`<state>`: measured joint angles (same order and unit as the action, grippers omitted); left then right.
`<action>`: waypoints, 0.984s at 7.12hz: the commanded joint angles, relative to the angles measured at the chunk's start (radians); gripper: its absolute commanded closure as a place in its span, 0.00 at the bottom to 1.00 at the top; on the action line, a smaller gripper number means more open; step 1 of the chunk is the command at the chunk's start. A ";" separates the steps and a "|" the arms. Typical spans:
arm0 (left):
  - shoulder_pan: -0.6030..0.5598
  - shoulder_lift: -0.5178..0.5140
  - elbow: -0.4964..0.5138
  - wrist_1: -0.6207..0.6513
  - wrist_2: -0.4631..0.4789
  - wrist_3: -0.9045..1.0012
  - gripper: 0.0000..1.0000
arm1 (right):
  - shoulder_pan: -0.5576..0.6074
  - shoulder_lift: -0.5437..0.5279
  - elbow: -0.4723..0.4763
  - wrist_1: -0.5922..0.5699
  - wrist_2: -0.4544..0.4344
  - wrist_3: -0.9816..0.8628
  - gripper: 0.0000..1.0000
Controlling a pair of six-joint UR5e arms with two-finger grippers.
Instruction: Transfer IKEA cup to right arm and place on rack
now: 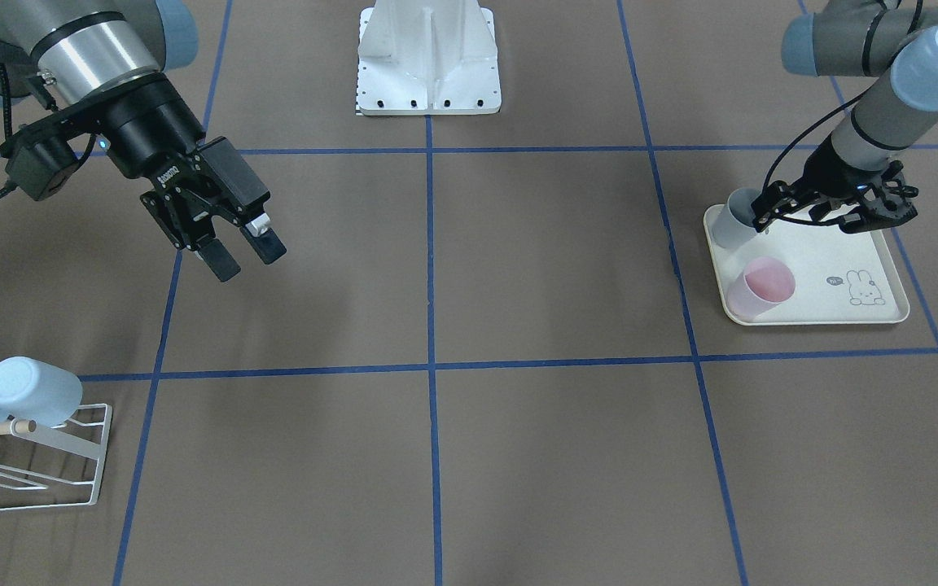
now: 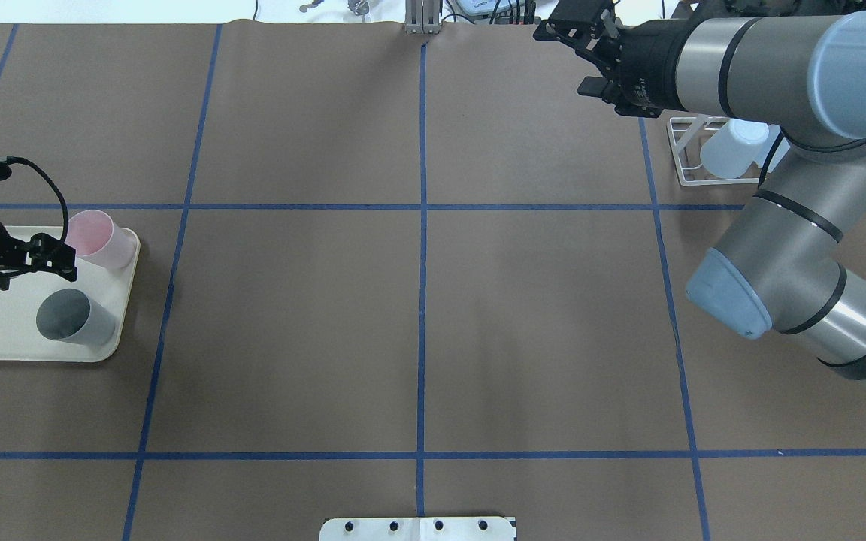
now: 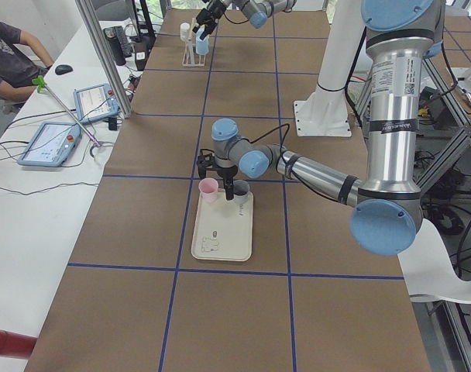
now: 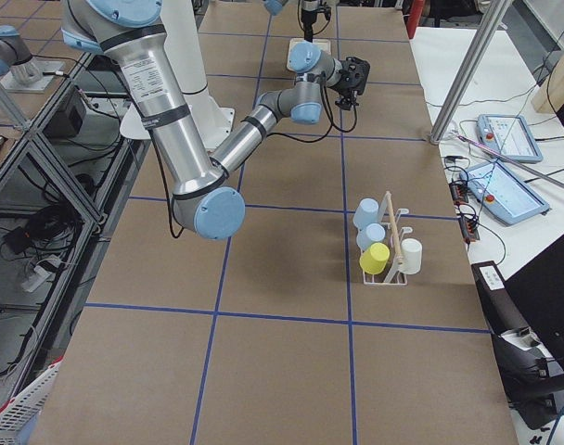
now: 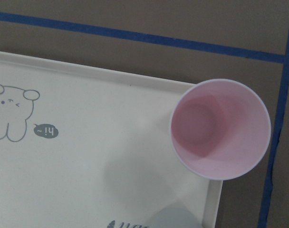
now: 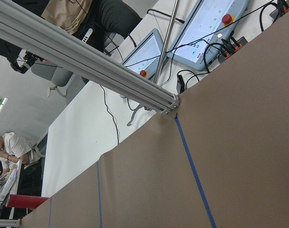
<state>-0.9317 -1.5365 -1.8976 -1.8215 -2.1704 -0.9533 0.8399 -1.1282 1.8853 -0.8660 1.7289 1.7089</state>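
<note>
Two cups stand on the cream rabbit-print tray: a grey cup and a pink cup. My left gripper hangs over the tray between them, open and holding nothing. The left wrist view looks straight down into the pink cup; no fingers show there. My right gripper hovers open and empty above the bare table, far from the tray. The white wire rack stands at the table's other end with a pale blue cup on a prong.
In the exterior right view the rack carries several cups, among them a yellow one. The white robot base stands at the table's middle edge. A person sits at a side table with control tablets.
</note>
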 commanded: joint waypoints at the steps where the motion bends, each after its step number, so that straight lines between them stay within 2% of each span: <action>1: 0.007 0.068 -0.006 -0.063 -0.002 0.004 0.00 | 0.001 -0.001 0.002 0.001 0.000 0.000 0.00; 2: 0.007 0.100 -0.006 -0.108 -0.003 0.002 0.00 | -0.001 -0.001 0.000 0.001 0.000 0.000 0.00; 3: 0.011 0.101 -0.009 -0.105 -0.046 -0.002 0.00 | 0.001 -0.002 0.001 0.001 0.000 0.000 0.00; 7: 0.042 0.098 -0.021 -0.105 -0.042 -0.008 0.00 | 0.001 -0.007 -0.002 0.001 0.001 0.000 0.00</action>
<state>-0.8992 -1.4374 -1.9185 -1.9262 -2.2157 -0.9610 0.8405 -1.1343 1.8851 -0.8652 1.7301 1.7088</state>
